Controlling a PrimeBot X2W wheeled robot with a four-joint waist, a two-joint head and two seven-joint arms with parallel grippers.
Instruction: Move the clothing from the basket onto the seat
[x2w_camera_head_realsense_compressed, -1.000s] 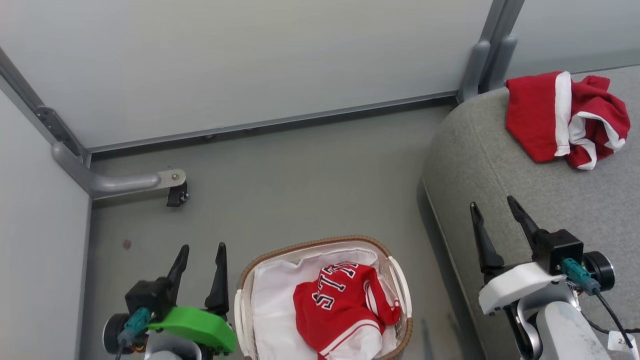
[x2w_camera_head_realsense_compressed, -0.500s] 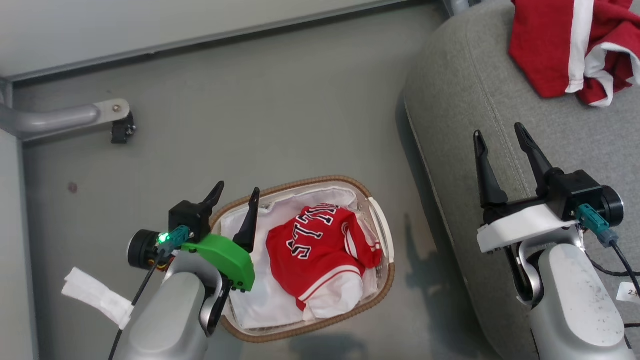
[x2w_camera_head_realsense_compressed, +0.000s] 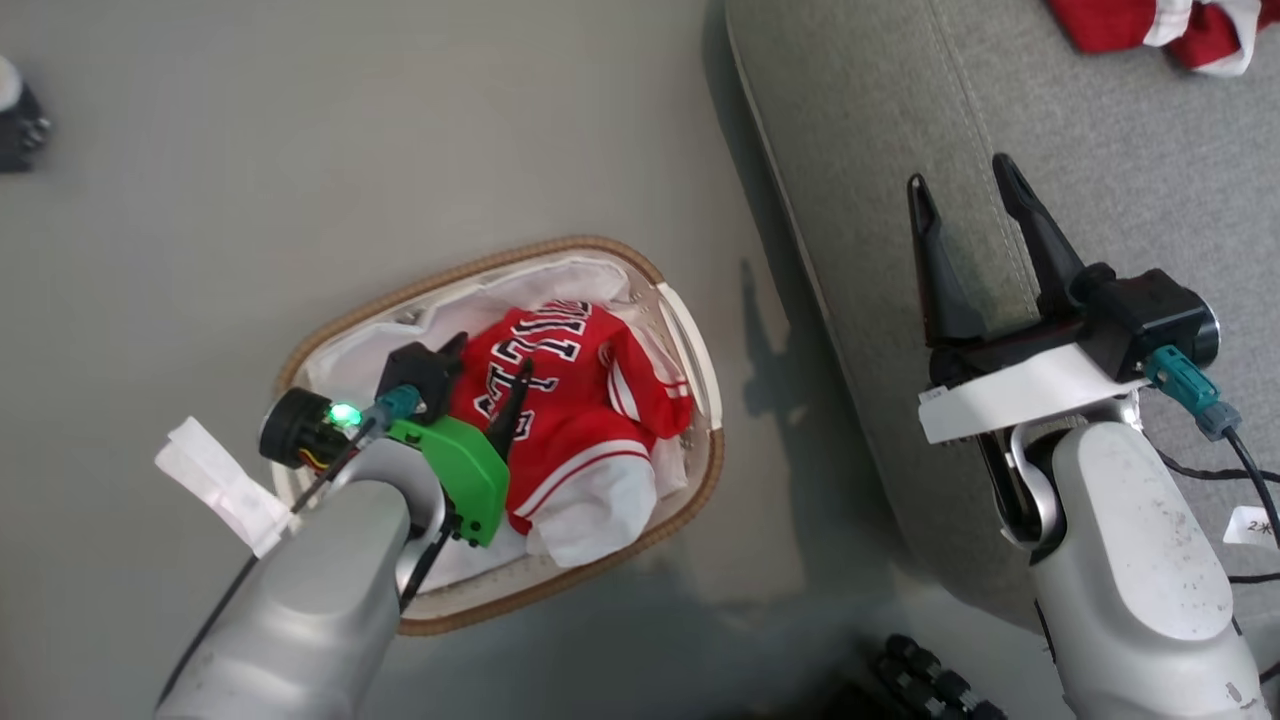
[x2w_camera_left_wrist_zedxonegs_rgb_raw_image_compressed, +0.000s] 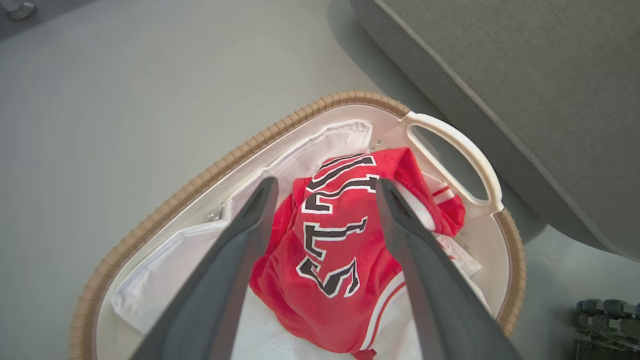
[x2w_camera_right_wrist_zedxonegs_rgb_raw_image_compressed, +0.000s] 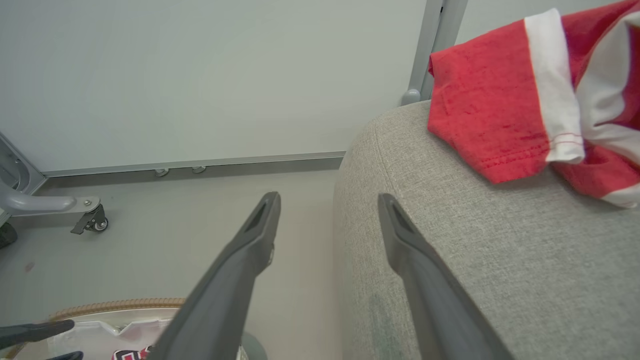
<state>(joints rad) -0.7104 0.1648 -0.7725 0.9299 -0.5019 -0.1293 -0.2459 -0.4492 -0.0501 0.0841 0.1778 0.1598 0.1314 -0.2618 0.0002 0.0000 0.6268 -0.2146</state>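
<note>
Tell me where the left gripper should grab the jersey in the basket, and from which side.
Probably the bunched red mound of the jersey around its lettering, taken from straight above: it lies heaped in the basket, whose walls block a sideways approach. The open left gripper hovers astride that mound.

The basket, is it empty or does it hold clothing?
Not empty: a crumpled red jersey lies inside the basket, on its white liner.
</note>
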